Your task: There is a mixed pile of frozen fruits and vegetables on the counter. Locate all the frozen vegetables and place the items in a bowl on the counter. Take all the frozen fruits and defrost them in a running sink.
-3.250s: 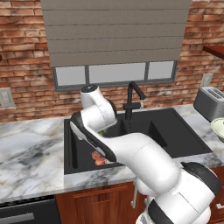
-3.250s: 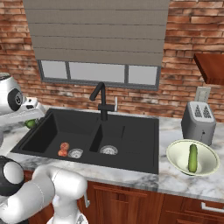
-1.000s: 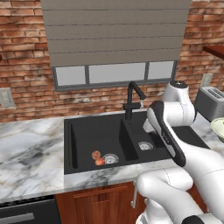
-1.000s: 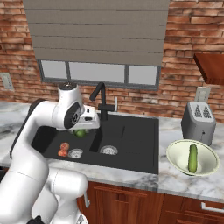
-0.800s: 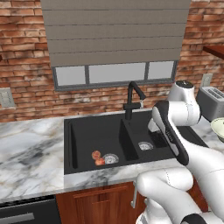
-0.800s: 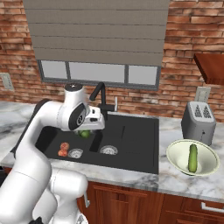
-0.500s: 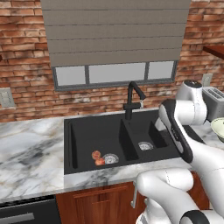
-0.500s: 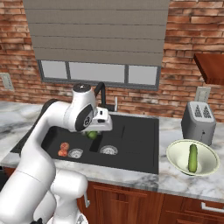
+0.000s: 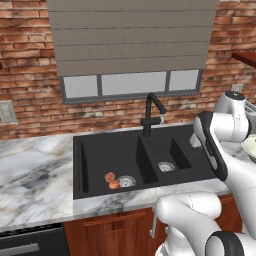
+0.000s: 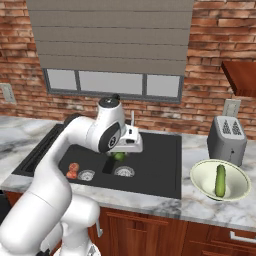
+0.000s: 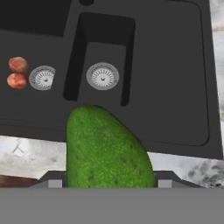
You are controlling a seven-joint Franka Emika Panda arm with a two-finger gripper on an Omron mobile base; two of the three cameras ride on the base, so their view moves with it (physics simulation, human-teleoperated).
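My gripper (image 10: 119, 155) is shut on the round bright-green vegetable (image 10: 119, 156), hanging above the middle of the black sink (image 10: 160, 165). From the hand, this pebbled green vegetable (image 11: 105, 148) covers the fingertips, with the right basin's drain (image 11: 102, 76) beneath it. Two reddish fruits (image 11: 17, 72) lie by the left basin's drain, also visible as fruits (image 9: 110, 180) and fruits (image 10: 73, 171). The cream bowl (image 10: 204, 181) stands on the counter (image 10: 200, 207) to the sink's right and holds the dark-green cucumber (image 10: 220, 180).
A silver toaster (image 10: 227, 139) stands behind the bowl against the brick wall. The black faucet (image 9: 150, 113) rises behind the divider between the basins. Marble counter (image 9: 35, 175) stretches left of the sink. My own arm crosses the right side of the left base view.
The arm has swung to the right across the sink, carrying the green vegetable from over the left basin to the middle. The fruits and the cucumber lie as before.
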